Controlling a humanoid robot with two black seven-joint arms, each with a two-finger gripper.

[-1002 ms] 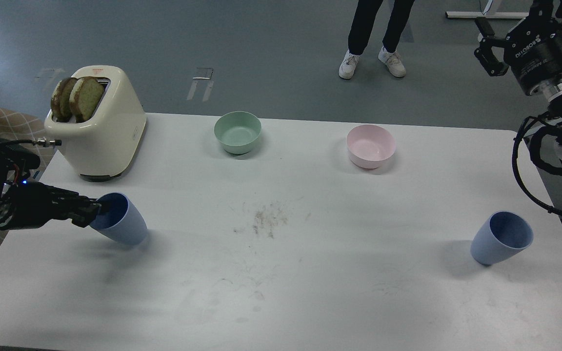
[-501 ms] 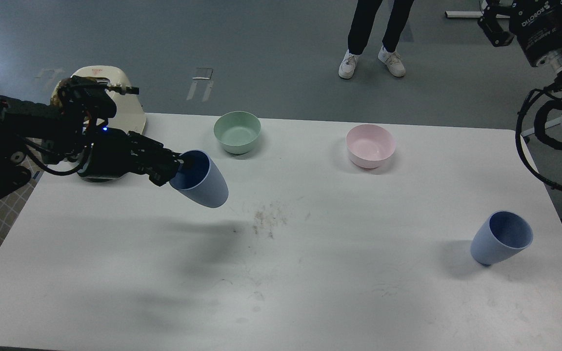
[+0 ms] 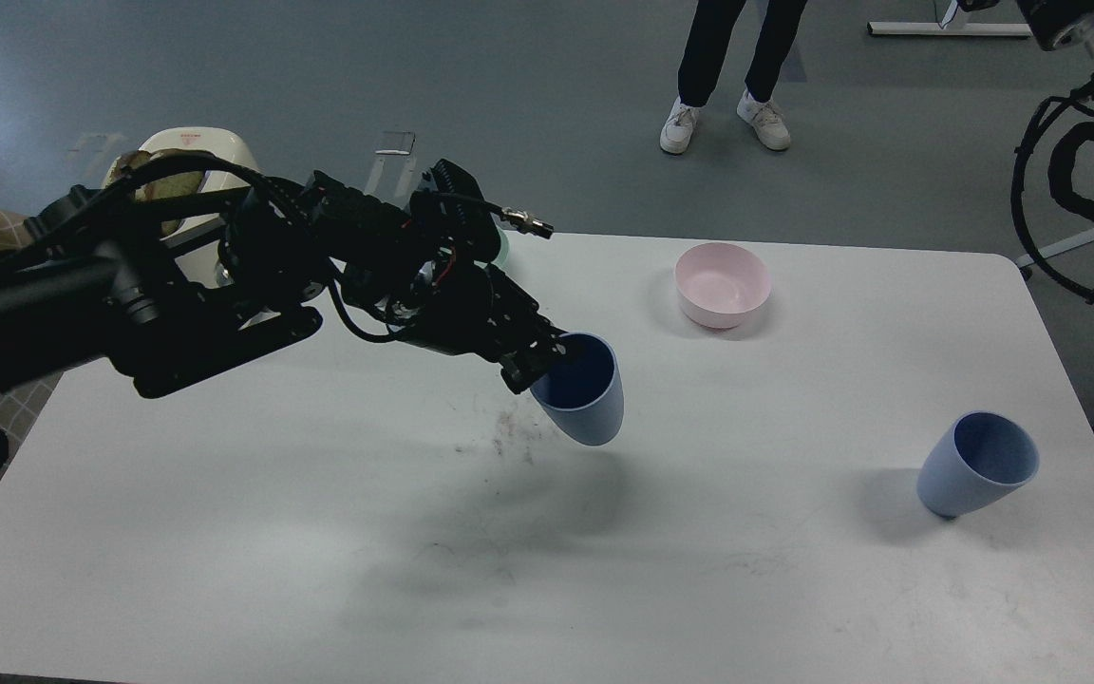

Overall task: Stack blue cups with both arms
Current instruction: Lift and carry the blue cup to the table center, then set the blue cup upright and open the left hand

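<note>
My left gripper (image 3: 547,359) is shut on the rim of a blue cup (image 3: 583,391) and holds it in the air above the middle of the white table (image 3: 319,532), mouth up and tilted. The second blue cup (image 3: 976,464) stands on the table at the right, near the edge. My right arm (image 3: 1088,85) is raised at the top right corner; its gripper is out of view past the top edge.
A pink bowl (image 3: 722,283) sits at the back right of the table. A mint-green bowl and a cream toaster (image 3: 188,144) at the back left are mostly hidden behind my left arm. A person's legs (image 3: 727,66) stand beyond the table. Crumbs (image 3: 514,432) lie mid-table.
My left gripper has lifted its blue cup from the table's left side and carried it right to the middle. My right arm has risen, taking its gripper out of view.
</note>
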